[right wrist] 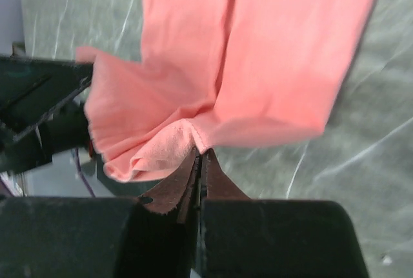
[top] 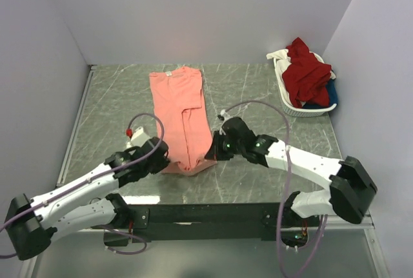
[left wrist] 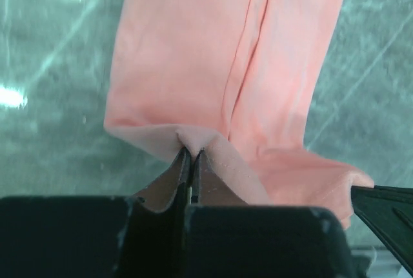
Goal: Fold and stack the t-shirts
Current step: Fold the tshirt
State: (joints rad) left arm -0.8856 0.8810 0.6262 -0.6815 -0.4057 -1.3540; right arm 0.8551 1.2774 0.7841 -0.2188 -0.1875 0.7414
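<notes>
Salmon-pink t-shirt (top: 179, 113) folded lengthwise, lying mid-frame on green marbled table (top: 258, 91); lower-left hem corner bunched in left gripper (left wrist: 191, 157), jaws clamped on cloth; lower-right corner pinched likewise by right gripper (right wrist: 199, 157); dark red t-shirt (top: 308, 75) heaped in white basket (top: 292, 109), upper right.

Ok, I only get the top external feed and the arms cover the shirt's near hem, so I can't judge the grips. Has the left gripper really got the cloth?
Observer: Yes. In the left wrist view the left gripper is shut on a small pinch of the salmon-pink t-shirt at its hem.
Operator: And the right one?
Observer: The right wrist view shows the right gripper shut on the hem too.
Operator: Is the cloth flat there?
Observer: No, it is bunched into loose folds just left of that pinch.
</notes>
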